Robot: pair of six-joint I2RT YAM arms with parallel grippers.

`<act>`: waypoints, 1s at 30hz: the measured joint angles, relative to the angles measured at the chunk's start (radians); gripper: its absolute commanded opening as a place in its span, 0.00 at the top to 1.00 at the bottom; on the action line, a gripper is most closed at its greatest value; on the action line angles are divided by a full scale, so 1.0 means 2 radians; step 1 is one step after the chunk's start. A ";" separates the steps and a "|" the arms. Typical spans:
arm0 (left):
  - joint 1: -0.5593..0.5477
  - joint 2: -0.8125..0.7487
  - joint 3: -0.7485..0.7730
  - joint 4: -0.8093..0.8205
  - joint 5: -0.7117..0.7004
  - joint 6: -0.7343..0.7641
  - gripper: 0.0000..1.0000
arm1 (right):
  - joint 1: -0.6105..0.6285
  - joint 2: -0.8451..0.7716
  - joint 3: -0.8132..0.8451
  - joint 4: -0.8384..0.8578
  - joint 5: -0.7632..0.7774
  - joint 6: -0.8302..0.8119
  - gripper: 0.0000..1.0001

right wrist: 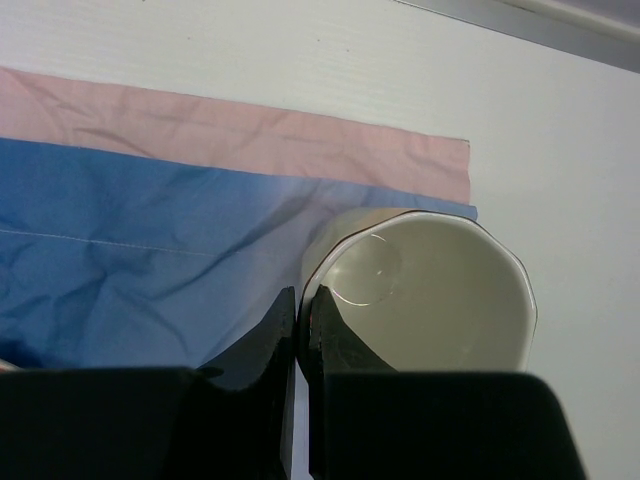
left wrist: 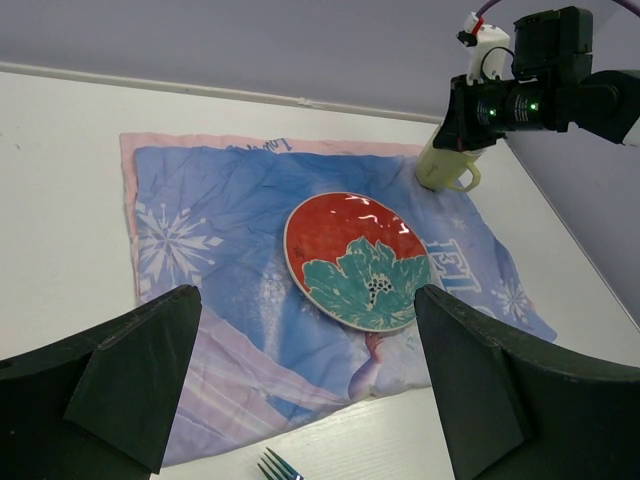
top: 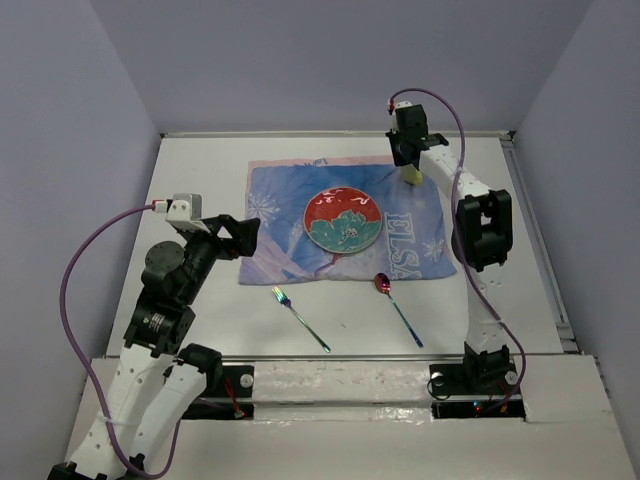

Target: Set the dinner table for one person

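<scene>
The white dinner table (top: 200, 190) carries a blue snowflake mat (top: 285, 215) with a red and teal plate (top: 343, 220) in its middle. A pale yellow cup (top: 411, 176) stands at the mat's far right corner. My right gripper (right wrist: 306, 310) is shut on the cup's rim (right wrist: 425, 290), one finger inside and one outside. A fork (top: 300, 318) and a spoon (top: 397, 308) lie on the table in front of the mat. My left gripper (top: 245, 238) is open and empty, above the mat's left edge; its fingers (left wrist: 130, 370) frame the plate (left wrist: 360, 262).
A raised rail (top: 540, 240) runs along the table's right edge. Grey walls close in the back and sides. In the left wrist view the fork's tines (left wrist: 278, 466) show at the bottom and the right arm's head (left wrist: 530, 90) is over the cup (left wrist: 445, 165).
</scene>
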 measured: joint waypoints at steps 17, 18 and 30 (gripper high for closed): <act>0.004 0.000 0.000 0.000 0.000 0.000 0.01 | 0.003 -0.054 -0.033 0.016 -0.021 0.040 0.15; 0.005 0.000 0.000 0.000 0.000 0.000 0.01 | 0.004 -0.072 -0.043 0.017 -0.033 0.049 0.15; 0.006 -0.014 0.000 0.000 0.000 0.000 0.01 | 0.256 -0.366 -0.414 0.168 -0.098 0.193 0.53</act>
